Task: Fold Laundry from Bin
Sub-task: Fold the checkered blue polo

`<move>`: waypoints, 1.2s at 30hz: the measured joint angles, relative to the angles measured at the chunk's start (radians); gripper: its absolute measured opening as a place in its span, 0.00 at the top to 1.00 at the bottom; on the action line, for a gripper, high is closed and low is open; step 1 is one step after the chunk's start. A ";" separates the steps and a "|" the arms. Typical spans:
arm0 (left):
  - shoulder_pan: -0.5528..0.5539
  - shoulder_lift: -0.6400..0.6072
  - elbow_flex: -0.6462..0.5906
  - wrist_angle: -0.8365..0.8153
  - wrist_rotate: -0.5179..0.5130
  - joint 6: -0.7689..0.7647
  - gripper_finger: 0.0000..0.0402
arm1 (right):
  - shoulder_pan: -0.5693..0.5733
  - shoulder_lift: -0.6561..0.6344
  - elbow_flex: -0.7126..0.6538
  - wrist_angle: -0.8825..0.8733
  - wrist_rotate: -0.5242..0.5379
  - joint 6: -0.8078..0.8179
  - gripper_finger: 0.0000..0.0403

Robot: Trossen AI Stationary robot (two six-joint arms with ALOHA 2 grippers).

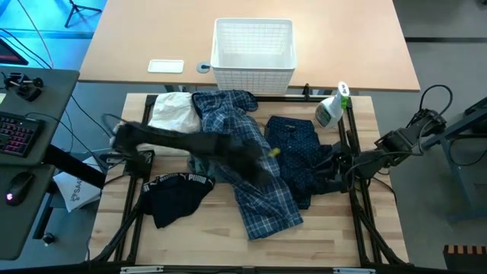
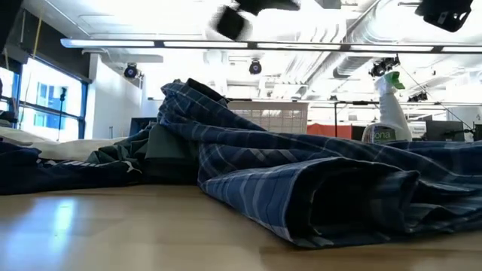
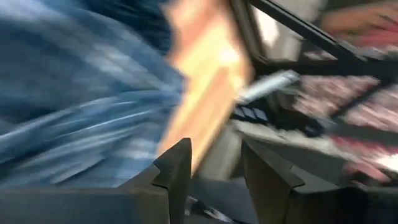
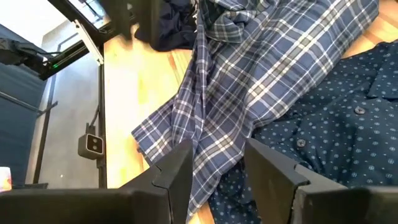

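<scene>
Plaid shirt [image 1: 255, 179] sprawled mid-table, long axis running far-left to near-right, bin [image 1: 253, 47] empty beyond it. Left gripper [image 1: 262, 164] blurred right over the shirt, clearly nearer, jaws parted, nothing held. Right gripper [image 4: 214, 180] parked at the right edge, half open, empty.

Left pincer [image 3: 214, 165] and right pincer [image 4: 217, 168], both parted, empty.

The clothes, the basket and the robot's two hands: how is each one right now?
White laundry basket: upright, empty.
Plaid shirt: spread out, rumpled, unfolded.
Navy dotted garment: lying crumpled.
Black Puma piece: lying unfolded.
White cloth: bunched up.
Spray bottle: standing upright.
Left gripper: open, empty.
Right gripper: open, empty, above the clothes.
</scene>
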 joint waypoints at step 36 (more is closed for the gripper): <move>0.785 -0.188 -0.429 0.183 0.065 0.772 0.62 | -0.422 0.634 0.171 0.531 -0.260 0.145 0.65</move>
